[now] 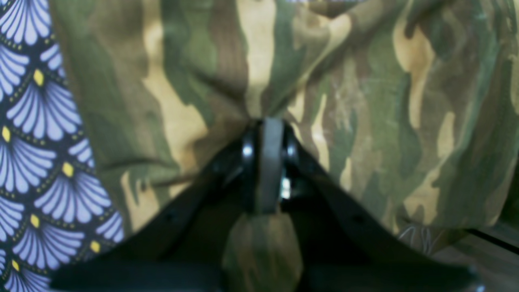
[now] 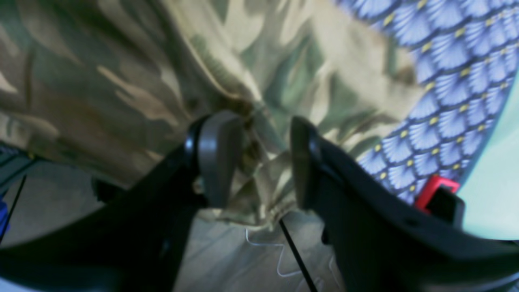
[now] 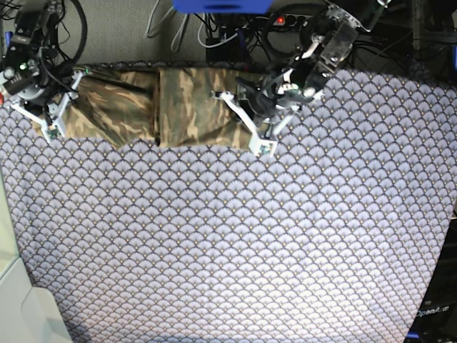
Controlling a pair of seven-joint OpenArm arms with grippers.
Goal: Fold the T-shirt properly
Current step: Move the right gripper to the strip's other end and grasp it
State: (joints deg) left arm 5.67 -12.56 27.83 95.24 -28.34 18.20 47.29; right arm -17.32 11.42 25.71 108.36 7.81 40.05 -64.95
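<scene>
A purple scale-patterned table cloth (image 3: 235, 243) covers the near table, bare. At the far edge lies the camouflage T-shirt (image 3: 182, 106), bunched into a rough strip, not yet neatly folded. At its right end the left gripper (image 1: 269, 134) pinches a fold of fabric. At its left end the right gripper (image 2: 259, 162) moves parted above the fabric, unclamped.

Both wrist views blurred; T-shirt (image 1: 324, 81) cut off at frame top; base view: arms hide its ends.
</scene>
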